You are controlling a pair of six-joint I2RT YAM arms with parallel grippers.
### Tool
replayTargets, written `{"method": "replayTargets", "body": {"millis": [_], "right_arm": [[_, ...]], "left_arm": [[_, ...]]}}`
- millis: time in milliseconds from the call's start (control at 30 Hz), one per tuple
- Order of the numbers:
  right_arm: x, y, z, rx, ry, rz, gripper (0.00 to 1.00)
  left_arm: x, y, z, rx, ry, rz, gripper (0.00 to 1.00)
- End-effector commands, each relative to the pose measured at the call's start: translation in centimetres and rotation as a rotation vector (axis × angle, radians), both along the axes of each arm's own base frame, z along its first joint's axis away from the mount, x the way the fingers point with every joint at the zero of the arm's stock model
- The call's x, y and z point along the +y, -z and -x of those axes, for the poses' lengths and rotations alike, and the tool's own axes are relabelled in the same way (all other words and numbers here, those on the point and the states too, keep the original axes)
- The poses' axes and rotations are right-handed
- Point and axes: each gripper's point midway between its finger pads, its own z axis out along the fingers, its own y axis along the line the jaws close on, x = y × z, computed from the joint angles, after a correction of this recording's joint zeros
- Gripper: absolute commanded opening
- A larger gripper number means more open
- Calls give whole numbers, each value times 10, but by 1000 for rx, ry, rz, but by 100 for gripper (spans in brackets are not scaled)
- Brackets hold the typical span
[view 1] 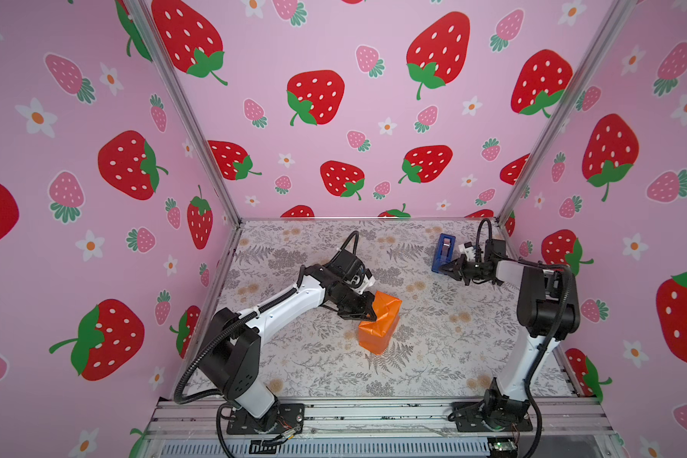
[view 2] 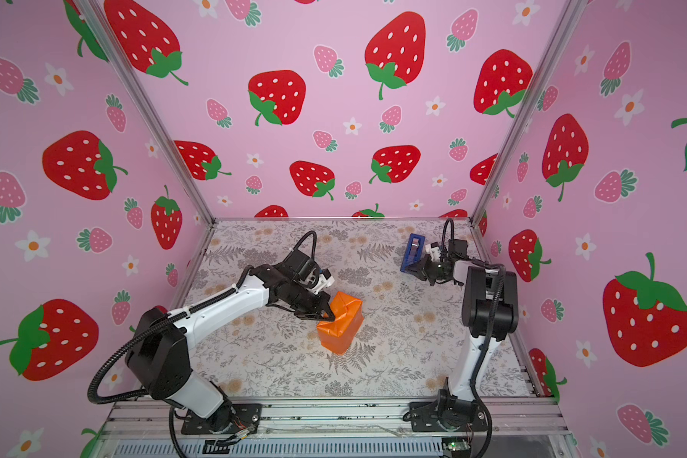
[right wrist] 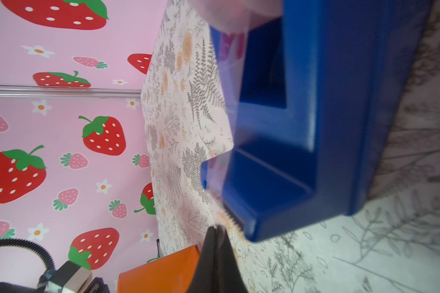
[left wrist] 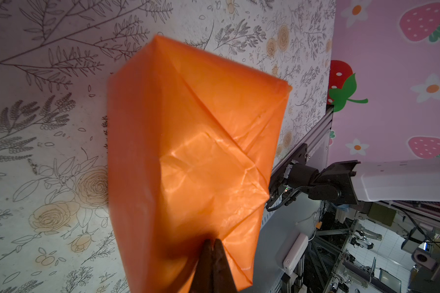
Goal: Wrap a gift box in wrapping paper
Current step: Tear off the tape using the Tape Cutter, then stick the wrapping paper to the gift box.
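Wrapping paper [view 1: 381, 329], glossy orange, one sheet folded box-shaped, left gripper [view 1: 371, 317], pressed together, touched it, well apart stood right gripper [view 1: 444, 269], likewise closed, and one blue plastic tape dispenser [view 1: 442, 248].

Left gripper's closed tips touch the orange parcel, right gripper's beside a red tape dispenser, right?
Only the colour is wrong: the tape dispenser is blue, as the right wrist view shows. The left gripper is shut at the wrapping paper, the right gripper beside the dispenser.
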Motion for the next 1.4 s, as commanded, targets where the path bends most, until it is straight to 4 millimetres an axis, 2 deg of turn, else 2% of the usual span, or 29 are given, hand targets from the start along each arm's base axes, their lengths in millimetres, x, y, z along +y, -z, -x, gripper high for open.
{"method": "replayTargets", "body": {"millis": [0,133,200,300,367,467,567,800,900,1033,1167,1267,1367], "right_arm": [[-14,36,9,86,17,207,0],[-31,62,18,158,25,380,0],[-39,65,19,161,37,458,0],[-49,55,20,143,62,528,0],[-45,36,16,88,57,509,0],[-22,-9,16,-33,11,411,0],[11,-45,35,-103,-97,295,0],[89,-108,117,-166,-363,32,0],[116,-126,150,-170,-463,-27,0],[148,-140,189,-158,-587,-83,0],[173,-144,219,-127,-674,-127,0],[181,-134,236,-56,-709,-131,0],[178,-125,242,-6,-711,-113,0]], "left_arm": [[14,30,5,47,-13,-115,0],[15,29,6,42,-13,-117,0],[14,30,5,46,-13,-118,0],[14,30,5,47,-13,-119,0],[14,30,5,46,-12,-118,0],[14,30,5,47,-12,-117,0],[14,31,5,46,-12,-119,0],[14,31,5,48,-8,-120,0],[14,32,5,48,-6,-121,0],[13,31,5,42,1,-125,0],[14,32,6,41,3,-130,0],[15,31,7,37,3,-132,0],[17,31,8,33,5,-137,0]]}}
